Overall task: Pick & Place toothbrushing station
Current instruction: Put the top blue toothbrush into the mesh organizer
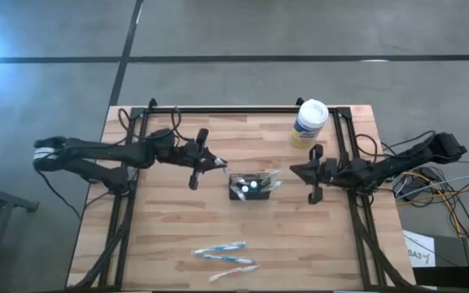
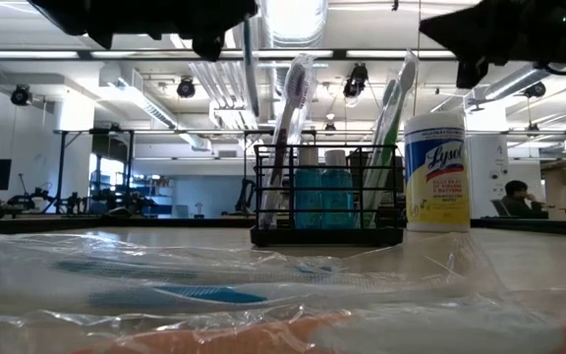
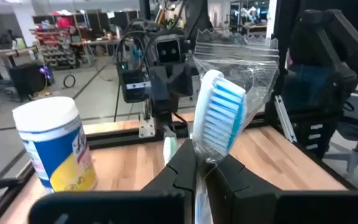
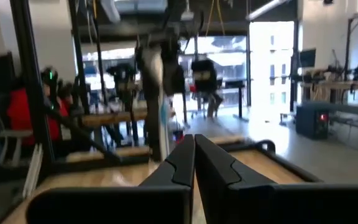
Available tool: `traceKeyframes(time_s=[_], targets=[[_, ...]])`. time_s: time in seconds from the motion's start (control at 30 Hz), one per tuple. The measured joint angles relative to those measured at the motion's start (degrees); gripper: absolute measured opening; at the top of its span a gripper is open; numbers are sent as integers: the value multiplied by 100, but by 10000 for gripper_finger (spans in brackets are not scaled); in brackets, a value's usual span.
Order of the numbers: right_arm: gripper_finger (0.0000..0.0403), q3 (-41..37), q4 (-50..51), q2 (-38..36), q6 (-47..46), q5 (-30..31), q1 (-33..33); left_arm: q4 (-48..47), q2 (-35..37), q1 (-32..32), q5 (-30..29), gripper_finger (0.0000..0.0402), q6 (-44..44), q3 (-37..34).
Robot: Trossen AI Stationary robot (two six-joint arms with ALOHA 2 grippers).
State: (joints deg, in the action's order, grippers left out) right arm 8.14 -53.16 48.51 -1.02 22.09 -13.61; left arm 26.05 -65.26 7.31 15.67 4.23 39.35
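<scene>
The toothbrushing station, a small black wire holder, stands on the table's middle on its base, with toothbrushes and blue bottles upright in it. Just left of the station, and above the table, my left gripper is shut on a toothbrush in a clear wrapper. Right of the station my right gripper points toward it, its fingers shut with nothing between them. My left gripper pinches the wrapped toothbrush between its two fingers just below the head. The fingers lie about level and come from the table's left. The blue-and-white bristle head and the wrapper's end stick out past the fingertips, clear of the table.
A white-lidded, yellow-labelled canister stands at the far right, behind my right gripper. Several wrapped toothbrushes lie near the front edge. Black frame rails run along the table's left and right sides.
</scene>
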Motion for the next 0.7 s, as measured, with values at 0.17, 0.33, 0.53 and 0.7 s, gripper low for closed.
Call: traceKeyframes(time_s=[0.17,0.33,0.53,0.7], targets=[[8,44,88,14,118,-2,-2,190,-415,13,-16,17,122,61],[8,16,75,50,160,0,-2,649,-872,57,-21,16,148,85],[8,-68,69,26,120,2,-2,650,-1198,119,-27,17,215,85],[8,-47,68,26,123,0,-2,645,-1396,125,-29,17,526,79]])
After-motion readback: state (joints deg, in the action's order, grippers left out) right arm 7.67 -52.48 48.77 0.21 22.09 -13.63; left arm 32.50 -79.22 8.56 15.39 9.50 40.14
